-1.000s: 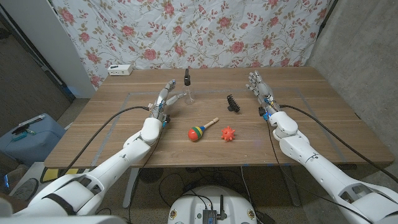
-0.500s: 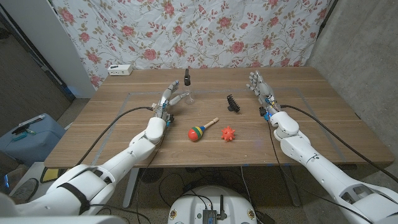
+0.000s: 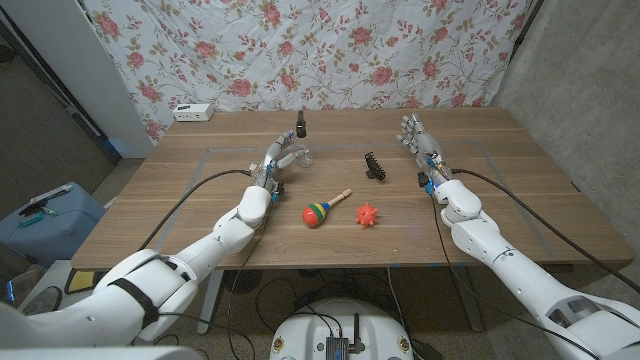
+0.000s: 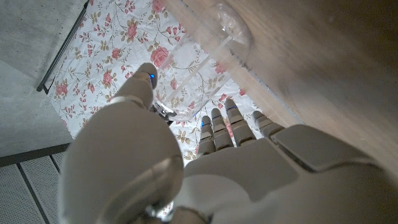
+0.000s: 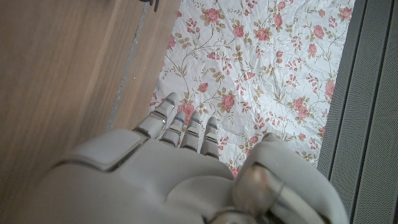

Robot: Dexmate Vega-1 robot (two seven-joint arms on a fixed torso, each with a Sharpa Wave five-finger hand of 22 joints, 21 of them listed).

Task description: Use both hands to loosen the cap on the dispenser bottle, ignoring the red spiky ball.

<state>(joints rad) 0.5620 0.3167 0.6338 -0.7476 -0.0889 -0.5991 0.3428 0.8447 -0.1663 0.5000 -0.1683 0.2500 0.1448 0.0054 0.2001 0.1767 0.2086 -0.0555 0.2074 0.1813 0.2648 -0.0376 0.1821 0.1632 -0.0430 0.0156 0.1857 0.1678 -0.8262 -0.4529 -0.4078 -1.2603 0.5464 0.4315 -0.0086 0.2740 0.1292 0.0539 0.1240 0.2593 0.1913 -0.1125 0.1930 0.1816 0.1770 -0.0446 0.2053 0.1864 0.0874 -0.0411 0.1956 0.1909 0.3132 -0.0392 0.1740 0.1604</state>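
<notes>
Wooden table, floral cloth behind: the clear bottle with its black cap stands upright toward the far middle of the table, and the left hand is just beside it, fingers spread and reaching around its lower body. Whether they touch the plastic cannot be told from the head view; in the left wrist view the bottle sits between the thumb and the other fingers, which look apart and not clamped. The right hand stands well apart on the other side of the table, fingers loosely apart, nothing in them; the right wrist view shows its fingers extended against the floral cloth and holding nothing.

As a judgement, the task is barely begun: the cap looks seated and untouched, the bottle is at most about to be steadied, and the whole twisting step remains. What is left seems to be a firm left grip on the body, then bringing the right hand across to the cap.

The red ball lies near the table's middle, beside a striped wooden toy; a black comb-like piece lies farther back. None is touched.
</notes>
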